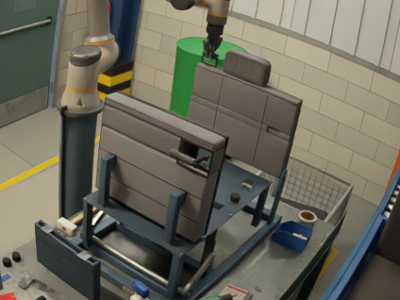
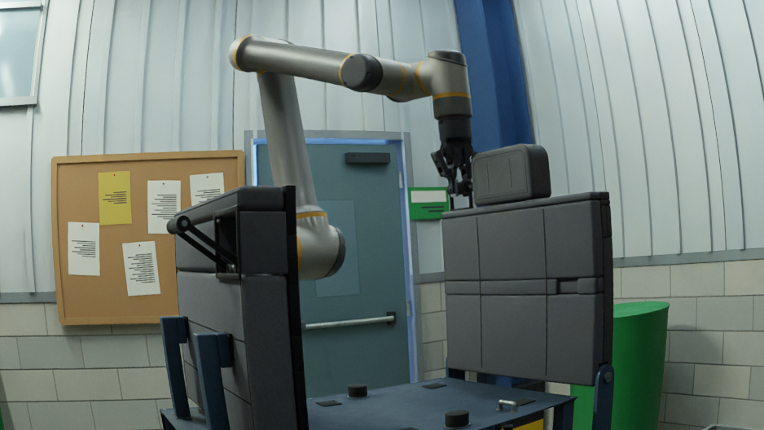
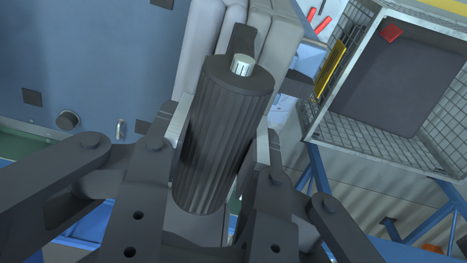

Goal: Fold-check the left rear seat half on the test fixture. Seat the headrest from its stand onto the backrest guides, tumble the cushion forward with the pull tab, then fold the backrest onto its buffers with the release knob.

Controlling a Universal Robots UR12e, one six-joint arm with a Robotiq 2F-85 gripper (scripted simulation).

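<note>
The release knob (image 3: 222,130), a dark ribbed cylinder with a pale cap, stands on the top corner of the upright backrest (image 1: 245,120) and is gripped by my gripper (image 3: 217,137), which has come down on it from above. The headrest (image 1: 246,67) sits on top of the backrest, right beside the gripper (image 2: 458,184). The cushion (image 1: 160,160) is tumbled forward and stands on edge at the front of the blue fixture, its pull tab (image 1: 188,158) showing on the front face. Dark round buffers (image 2: 357,390) sit on the fixture deck below the backrest.
Behind the backrest stand a green drum (image 1: 188,75) and the brick wall. A wire-mesh basket (image 1: 311,186) lies to the right of the fixture, with a blue bin (image 1: 295,235) and a cup (image 1: 307,218) on the table. The arm's pedestal (image 1: 78,160) rises at the left.
</note>
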